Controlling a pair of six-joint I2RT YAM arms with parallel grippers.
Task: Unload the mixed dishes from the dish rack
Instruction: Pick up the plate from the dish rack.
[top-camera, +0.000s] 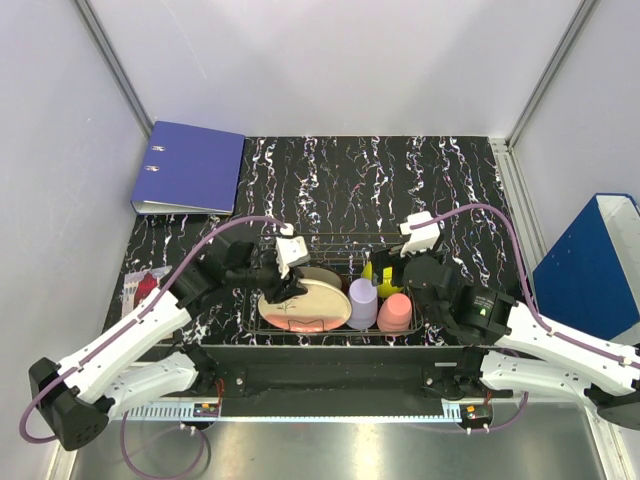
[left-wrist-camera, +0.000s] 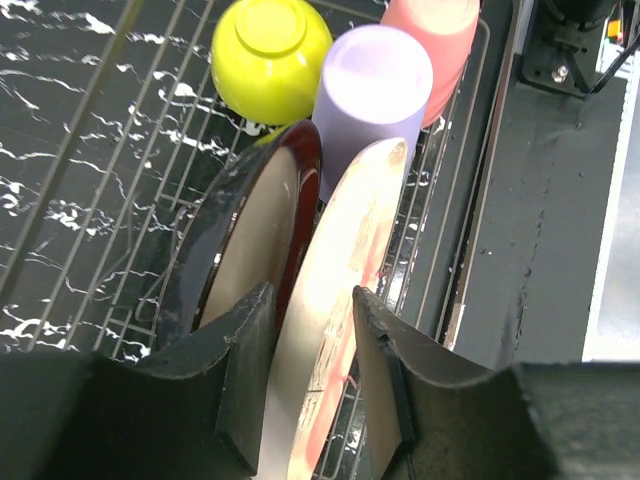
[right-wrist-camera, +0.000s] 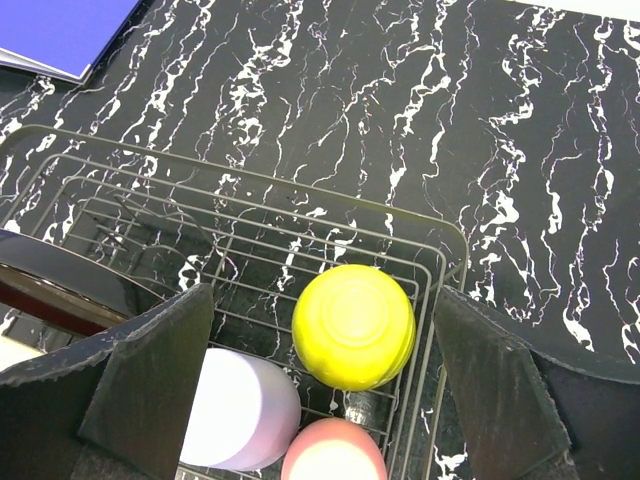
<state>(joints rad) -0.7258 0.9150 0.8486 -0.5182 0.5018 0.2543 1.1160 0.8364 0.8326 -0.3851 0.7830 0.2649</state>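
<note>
Straddling the upper edge of the pink plate (left-wrist-camera: 345, 240) with the left gripper (left-wrist-camera: 312, 325), fingers apart on either side and not yet pinching. Standing on edge in the rack (left-wrist-camera: 150, 200) just beside the red-rimmed plate (left-wrist-camera: 250, 240), rim running straight between those fingers, probably needing only a squeeze. Hovering wide open above the upturned yellow bowl (right-wrist-camera: 353, 325) with the right gripper (right-wrist-camera: 322, 300).

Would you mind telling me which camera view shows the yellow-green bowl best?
The right wrist view: the yellow-green bowl sits whole and centred, upside down in the dish rack. The left wrist view also shows the bowl, near the top edge. In the top external view the right arm hides most of it.
</note>
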